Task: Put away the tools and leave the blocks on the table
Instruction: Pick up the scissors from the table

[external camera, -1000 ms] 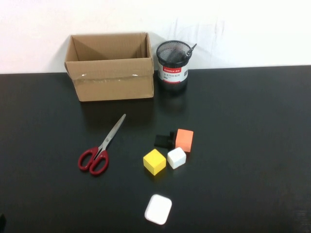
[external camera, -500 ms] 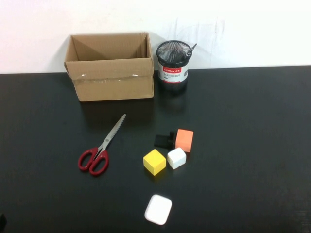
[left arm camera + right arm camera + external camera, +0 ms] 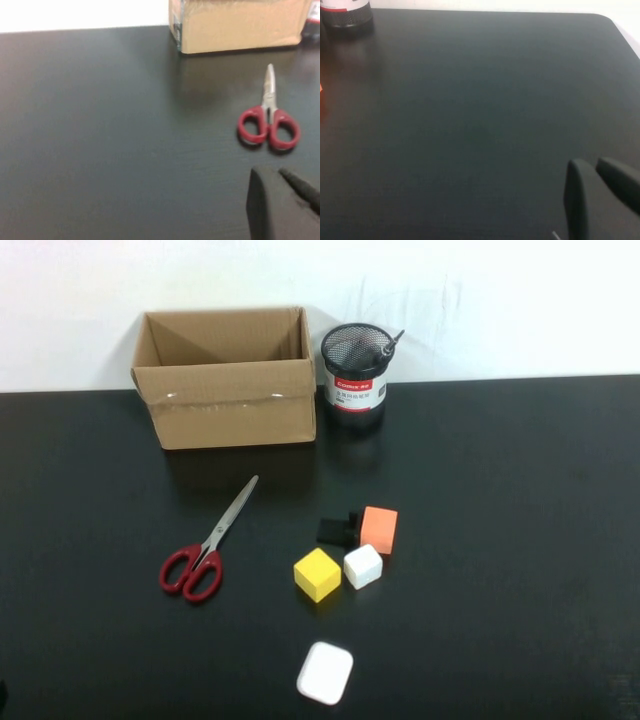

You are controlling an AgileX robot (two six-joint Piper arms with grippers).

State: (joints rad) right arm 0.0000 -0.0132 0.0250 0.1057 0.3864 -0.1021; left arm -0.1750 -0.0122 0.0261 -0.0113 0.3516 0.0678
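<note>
The red-handled scissors (image 3: 205, 545) lie flat on the black table (image 3: 500, 490), left of the blocks; they also show in the left wrist view (image 3: 268, 125). The black screwdriver handle (image 3: 388, 348) sticks out of the mesh cup (image 3: 357, 365). The blue pliers are out of view. The yellow cube (image 3: 318, 573), white cube (image 3: 363, 565), orange cuboid (image 3: 379, 528) and black piece (image 3: 335, 530) sit together mid-table. My left gripper (image 3: 272, 172) is shut and empty, raised over the table's front left, short of the scissors. My right gripper (image 3: 590, 162) is shut and empty over bare table at the right.
An open cardboard box (image 3: 225, 375) stands at the back left, beside the mesh cup, against the white wall; its corner shows in the left wrist view (image 3: 240, 25). A white rounded pad (image 3: 325, 671) lies near the front edge.
</note>
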